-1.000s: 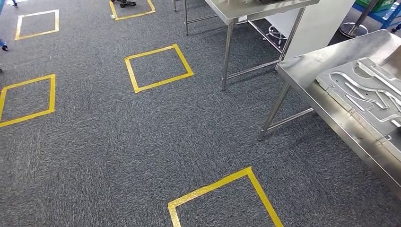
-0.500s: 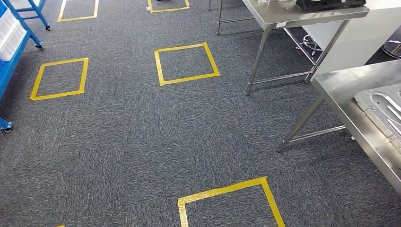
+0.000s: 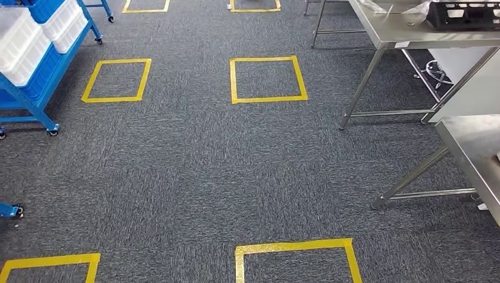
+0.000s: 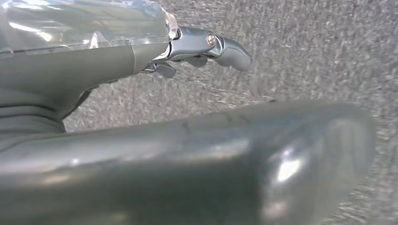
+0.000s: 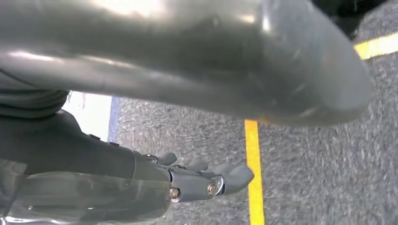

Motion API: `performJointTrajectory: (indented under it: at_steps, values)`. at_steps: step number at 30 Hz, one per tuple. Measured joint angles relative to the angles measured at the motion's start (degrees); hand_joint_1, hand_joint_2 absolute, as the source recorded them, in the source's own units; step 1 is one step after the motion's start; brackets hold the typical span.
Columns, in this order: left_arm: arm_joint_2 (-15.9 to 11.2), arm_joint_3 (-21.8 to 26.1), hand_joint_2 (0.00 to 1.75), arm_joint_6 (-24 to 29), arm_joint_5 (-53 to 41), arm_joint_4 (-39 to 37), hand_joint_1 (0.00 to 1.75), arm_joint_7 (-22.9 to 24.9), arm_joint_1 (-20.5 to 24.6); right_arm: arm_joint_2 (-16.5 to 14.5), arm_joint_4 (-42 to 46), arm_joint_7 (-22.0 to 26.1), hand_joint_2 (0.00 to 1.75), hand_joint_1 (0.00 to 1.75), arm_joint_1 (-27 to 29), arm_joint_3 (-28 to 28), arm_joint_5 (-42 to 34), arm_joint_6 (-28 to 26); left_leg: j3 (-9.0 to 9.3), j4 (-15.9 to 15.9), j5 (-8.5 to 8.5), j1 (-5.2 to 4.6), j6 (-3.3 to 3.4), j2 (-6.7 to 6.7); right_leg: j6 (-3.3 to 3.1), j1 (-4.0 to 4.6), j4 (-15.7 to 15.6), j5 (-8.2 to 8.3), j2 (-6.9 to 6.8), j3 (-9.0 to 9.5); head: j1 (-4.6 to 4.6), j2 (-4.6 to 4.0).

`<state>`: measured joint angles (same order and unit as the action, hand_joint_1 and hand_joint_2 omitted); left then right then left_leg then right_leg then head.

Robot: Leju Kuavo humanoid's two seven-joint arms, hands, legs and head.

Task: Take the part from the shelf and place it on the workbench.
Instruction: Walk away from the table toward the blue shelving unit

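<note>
The left hand [image 4: 202, 49] hangs over grey carpet [image 3: 194, 171] with its fingers [image 4: 232, 49] stretched out and apart, grasping nothing; beyond the fingertips there is carpet alone. The right hand [image 5: 202, 180] hangs the same way, its fingers [image 5: 234, 176] released and holding nothing, and just past the fingertips a strip of yellow tape [image 5: 253, 168] runs across the carpet. In the head view the floor bears several squares outlined in yellow tape [image 3: 268, 79]. A blue wheeled shelf [image 3: 35, 88] stands at the far left, loaded with white bins [image 3: 23, 41]; whether the part lies in them cannot be told, since the bins' contents are hidden. At the far right stands a steel counter [image 3: 407, 32] on thin legs, carrying a black tray-like object [image 3: 463, 15] and some clear plastic wrap [image 3: 383, 6]. Nearer on the right is the corner of a second steel counter [image 3: 477, 150], its visible surface bare metal. The shelf and both counters stand well apart from each other, with the taped squares between them.
</note>
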<state>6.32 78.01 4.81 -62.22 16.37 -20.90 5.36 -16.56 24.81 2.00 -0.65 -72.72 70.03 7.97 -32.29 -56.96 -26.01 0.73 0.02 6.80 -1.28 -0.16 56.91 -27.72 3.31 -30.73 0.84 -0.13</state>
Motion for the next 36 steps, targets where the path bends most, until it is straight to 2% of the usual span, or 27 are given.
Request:
performJointTrajectory:
  at_steps: [2,4,5,6,7,8,10,11,13,15,17,19,20,21,22,23,24,25,27,28,29,30,31,33,34,35,36]
  values:
    - [0.48,-0.01,0.00,0.75,-0.15,0.13,0.00,-0.27,-0.22,-0.22,0.45,-0.07,0.00,0.00,-0.01,-0.72,-0.24,0.08,-0.86,-1.87,-1.19,-0.18,-0.43,-1.94,-0.29,-0.30,-1.54,0.53,-1.42,0.98,0.11,0.00]
    - [0.94,-0.01,0.00,1.08,-0.19,0.19,0.00,-0.39,-0.17,-0.33,0.70,-0.10,0.00,0.00,0.10,-1.32,-0.28,0.08,-3.94,-8.14,-4.47,-0.22,-0.83,-4.86,-0.52,-0.37,-2.41,0.65,-3.10,1.71,0.24,-0.01]
    - [1.16,-0.01,0.00,1.10,-0.26,0.20,0.00,-0.40,-0.11,-0.34,0.77,-0.10,0.00,0.00,0.12,-1.60,-0.27,0.03,-5.92,-11.99,-6.10,0.01,-1.10,-5.53,-0.56,-0.36,-2.45,0.53,-3.95,1.83,0.28,-0.01]
    - [1.32,-0.02,0.00,1.10,-0.35,0.20,0.00,-0.39,-0.10,-0.33,0.80,-0.10,0.00,0.00,0.08,-1.86,-0.21,-0.07,-7.41,-14.82,-6.94,0.34,-1.42,-5.85,-0.45,-0.39,-2.40,0.36,-4.73,1.91,0.27,-0.01]
    - [1.43,-0.02,0.00,1.02,-0.44,0.20,0.00,-0.36,-0.13,-0.33,0.80,-0.09,0.00,0.00,0.00,-2.08,-0.08,-0.25,-7.95,-15.79,-6.72,0.74,-1.80,-6.10,-0.24,-0.49,-2.26,0.13,-5.47,2.01,0.27,-0.01]
    - [1.50,-0.03,0.00,0.89,-0.54,0.20,0.00,-0.32,-0.17,-0.32,0.80,-0.05,0.00,0.00,-0.10,-2.27,0.07,-0.48,-7.36,-14.58,-5.47,1.19,-2.22,-6.42,0.08,-0.66,-2.06,-0.15,-6.13,2.16,0.27,-0.01]
    - [1.93,-0.09,0.00,0.80,-0.80,0.20,0.00,-0.23,-0.18,-0.24,0.78,0.12,0.00,0.00,-0.31,-2.56,0.27,-0.91,-3.76,-7.52,-1.93,1.94,-3.19,-8.28,1.08,-1.03,-1.20,-1.03,-7.33,2.43,0.29,-0.01]
    - [2.35,-0.14,0.00,1.00,-1.04,0.23,0.00,-0.23,-0.15,-0.12,0.77,0.24,0.00,0.00,-0.39,-2.75,0.29,-1.09,-2.17,-4.43,-0.83,2.06,-3.30,-9.11,1.65,-1.05,-0.54,-1.61,-7.78,2.42,0.28,0.00]
    - [3.08,-0.25,0.00,1.65,-1.55,0.38,0.00,-0.26,-0.16,0.11,0.72,0.44,0.00,0.00,-0.66,-3.09,0.34,-1.44,-0.98,-2.10,-0.65,1.72,-2.64,-9.79,2.56,-1.02,0.39,-2.41,-8.41,2.40,-0.02,0.00]
    - [3.22,-0.28,0.00,1.47,-1.76,0.67,0.00,-0.21,-0.34,0.18,0.51,0.51,0.00,0.00,-1.10,-3.28,0.63,-1.75,-1.13,-2.34,-0.79,1.24,-1.30,-8.69,3.07,-1.38,0.45,-2.68,-8.90,2.64,-0.37,0.00]
    - [3.10,-0.29,0.00,0.30,-1.58,1.18,0.00,-0.08,-0.42,0.33,0.10,0.54,0.00,0.00,-1.34,-3.34,1.34,-1.92,-1.16,-2.20,-0.68,1.00,-0.36,-7.74,3.31,-1.81,2.05,-4.25,-7.50,2.20,-0.47,0.01]
    - [2.54,-0.29,0.00,-0.98,-1.18,1.67,0.00,0.09,-0.33,0.60,-0.55,0.59,0.00,0.00,-1.31,-3.37,2.24,-2.01,-1.21,-2.09,-0.56,0.72,0.30,-6.73,2.98,-1.74,8.24,-7.88,-4.91,-0.70,-0.63,0.01]
    - [2.13,-0.29,0.00,-1.41,-1.03,1.78,0.00,0.17,-0.28,0.74,-0.92,0.63,0.00,0.00,-1.25,-3.37,2.67,-2.07,-1.27,-2.09,-0.53,0.48,0.54,-6.17,2.65,-1.52,12.42,-9.65,-4.18,-2.89,-0.67,0.01]
    - [1.68,-0.29,0.00,-1.68,-0.94,1.83,0.00,0.25,-0.29,0.87,-1.31,0.68,0.00,0.00,-1.21,-3.37,3.04,-2.16,-1.30,-2.09,-0.51,0.20,0.69,-5.51,2.27,-1.24,15.98,-10.66,-3.81,-4.89,-0.72,0.00]
    - [1.32,-0.29,0.00,-1.80,-0.90,1.84,0.00,0.31,-0.33,1.01,-1.67,0.75,0.00,0.00,-1.18,-3.37,3.35,-2.27,-1.28,-2.09,-0.50,-0.08,0.80,-4.78,1.81,-0.91,17.79,-10.53,-3.61,-6.16,-0.72,-0.01]
    - [0.99,-0.28,0.00,-1.86,-0.88,1.84,0.00,0.36,-0.37,1.14,-2.00,0.86,0.00,0.00,-1.16,-3.37,3.59,-2.42,-1.20,-2.09,-0.50,-0.31,0.87,-4.01,1.25,-0.54,17.41,-9.23,-3.39,-6.42,-0.72,0.00]
    - [0.74,-0.28,0.00,-1.90,-0.89,1.84,0.00,0.40,-0.41,1.25,-2.27,0.98,0.00,0.00,-1.16,-3.37,3.74,-2.55,-1.07,-2.09,-0.50,-0.47,0.91,-3.19,0.63,-0.11,14.79,-6.97,-2.96,-5.60,-0.72,0.00]
    - [0.58,-0.27,0.00,-1.91,-0.91,1.84,0.00,0.43,-0.42,1.39,-2.49,1.11,0.00,0.00,-1.14,-3.37,3.86,-2.68,-0.96,-2.07,-0.50,-0.53,0.93,-2.44,-0.01,0.33,10.80,-4.44,-2.02,-4.08,-0.72,0.00]
    - [0.41,-0.27,0.00,-1.91,-1.00,1.83,0.00,0.46,-0.36,1.68,-2.85,1.37,0.00,0.00,-1.13,-3.33,4.12,-2.87,-0.98,-2.06,-0.43,-0.59,0.81,-1.12,-0.95,0.91,4.09,-1.43,0.48,-1.46,-0.73,-0.01]
    - [0.30,-0.27,0.00,-1.89,-1.03,1.82,0.00,0.49,-0.38,1.80,-3.03,1.49,0.00,0.00,-1.18,-3.31,4.24,-2.93,-1.11,-2.02,-0.34,-0.53,0.66,-0.55,-1.14,1.06,2.55,-1.04,1.21,-0.90,-0.75,-0.01]
    - [0.16,-0.27,0.00,-1.82,-1.07,1.82,0.00,0.50,-0.45,1.87,-3.23,1.59,0.00,0.00,-1.28,-3.29,4.37,-2.97,-1.23,-1.89,-0.19,-0.47,0.40,0.04,-1.21,1.13,2.12,-1.12,1.24,-0.77,-0.78,-0.01]
    - [-0.08,-0.27,0.00,-1.74,-1.09,1.82,0.00,0.51,-0.60,1.90,-3.43,1.68,0.00,0.00,-1.39,-3.27,4.46,-3.02,-1.35,-1.68,-0.01,-0.43,0.09,0.66,-1.19,1.10,1.73,-0.92,0.57,-0.64,-0.80,0.00]
    - [-0.35,-0.28,0.00,-1.66,-1.10,1.81,0.00,0.50,-0.76,1.93,-3.65,1.71,0.00,0.00,-1.48,-3.27,4.56,-3.04,-1.46,-1.78,-0.08,-0.48,-0.13,0.47,-1.17,0.97,1.20,-0.66,-0.15,-0.37,-0.79,0.00]
    - [-0.89,-0.29,0.00,-1.53,-1.10,1.79,0.00,0.43,-0.85,1.99,-4.09,1.78,0.00,0.00,-1.42,-3.26,4.91,-3.08,-2.67,-4.42,-1.98,-0.75,-0.54,-1.98,-1.29,0.64,-0.06,-0.07,-1.72,0.20,-0.64,0.00]
    - [-1.19,-0.29,0.00,-1.49,-1.09,1.78,0.00,0.40,-0.78,2.03,-4.33,1.79,0.00,0.00,-1.31,-3.26,5.15,-3.08,-3.96,-7.46,-3.86,-0.76,-0.71,-3.80,-1.36,0.60,-0.38,0.06,-2.59,0.37,-0.57,0.00]
    - [-1.48,-0.29,0.00,-1.47,-1.10,1.76,0.00,0.38,-0.71,2.07,-4.55,1.80,0.00,0.00,-1.19,-3.25,5.41,-3.08,-5.59,-11.08,-5.87,-0.69,-0.98,-5.03,-1.48,0.63,-0.47,0.06,-3.41,0.40,-0.49,-0.01]
    - [-1.81,-0.29,0.00,-1.45,-1.12,1.74,0.00,0.37,-0.68,2.13,-4.77,1.82,0.00,0.00,-1.13,-3.23,5.65,-3.08,-7.03,-14.36,-7.37,-0.55,-1.26,-5.65,-1.50,0.64,-0.44,0.01,-4.26,0.36,-0.45,-0.01]
